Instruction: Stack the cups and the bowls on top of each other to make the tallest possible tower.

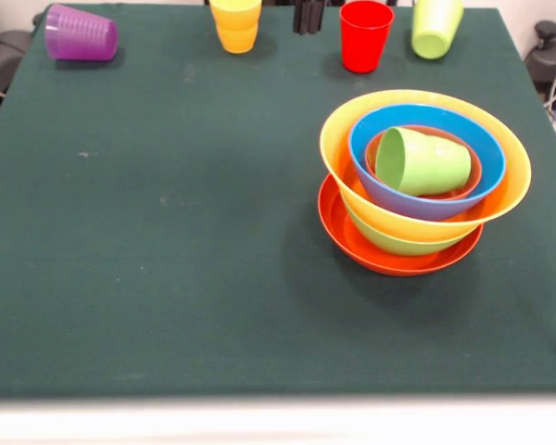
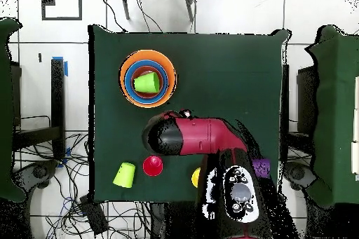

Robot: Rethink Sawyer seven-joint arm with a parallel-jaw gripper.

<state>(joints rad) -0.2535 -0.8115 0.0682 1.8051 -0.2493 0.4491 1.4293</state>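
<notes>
Bowl tower [image 1: 424,181] at the worktop's [image 1: 167,232] three o'clock, front view.
Tool [image 1: 308,17] shows only dark tips at twelve; its spread cannot be told. The cups look light, stiff, slippery; the red cup [image 1: 365,35] is probably best pinched across its rim.

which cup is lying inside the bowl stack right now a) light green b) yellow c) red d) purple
a, a light green cup lies on its side in the small orange bowl at the top of the bowl stack; the purple cup, red cup and yellow cup sit apart along the table's far edge.
</notes>
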